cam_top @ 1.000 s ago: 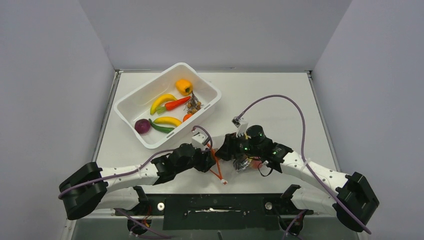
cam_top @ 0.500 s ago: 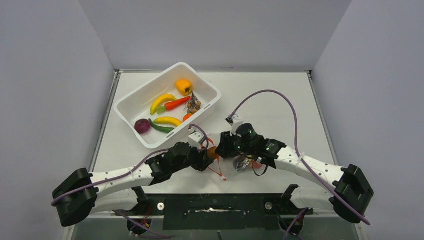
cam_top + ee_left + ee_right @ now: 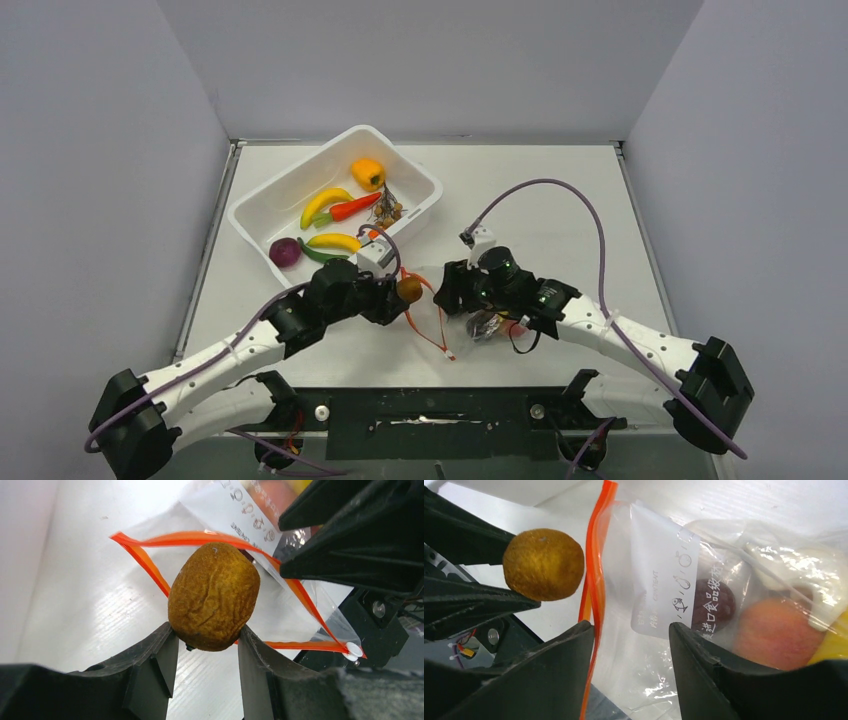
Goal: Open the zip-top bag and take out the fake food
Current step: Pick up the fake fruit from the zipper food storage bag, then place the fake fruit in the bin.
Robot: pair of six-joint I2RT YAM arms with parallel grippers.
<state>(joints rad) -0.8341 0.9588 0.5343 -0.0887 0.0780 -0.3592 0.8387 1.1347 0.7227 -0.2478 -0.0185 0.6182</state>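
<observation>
From its base at 7 o'clock in the overhead view, the left arm stretches low, elbow sharply bent, toward the table's [image 3: 560, 200] middle. The left gripper [image 3: 206, 635] pinches one brown kiwi [image 3: 214, 596] by its lower end, a finger on either side. The fruit is held clear of the white surface, just outside the bag's mouth.

The right arm comes in from 5 o'clock, elbow bent. The right gripper [image 3: 631, 630] faces the left one across a small gap, at 3 o'clock of the kiwi. Its fingers stand apart with the zip-top bag [image 3: 659, 580] showing between them and the orange zip strip [image 3: 596, 545] running by one fingertip. Whether they grip the plastic I cannot tell.

The bag lies on the table beside the right gripper, near the front edge. Its mouth gapes toward 9 o'clock, the zip strip forming an open loop.

Through the clear plastic I count:
- one dark purple plum [image 3: 714, 605]
- one peach [image 3: 774, 632]
- one yellow piece [image 3: 834, 645], cut off at the frame edge
- one pale piece [image 3: 804, 575], too blurred to name

The white tub [image 3: 295, 168] sits at 11 o'clock of the table. It holds:
- two yellow bananas [image 3: 325, 205]
- one carrot [image 3: 355, 208]
- one orange pepper [image 3: 368, 173]
- one purple round fruit [image 3: 285, 252]
- one green pod [image 3: 320, 255]
- one brown twiggy cluster [image 3: 388, 210]
</observation>
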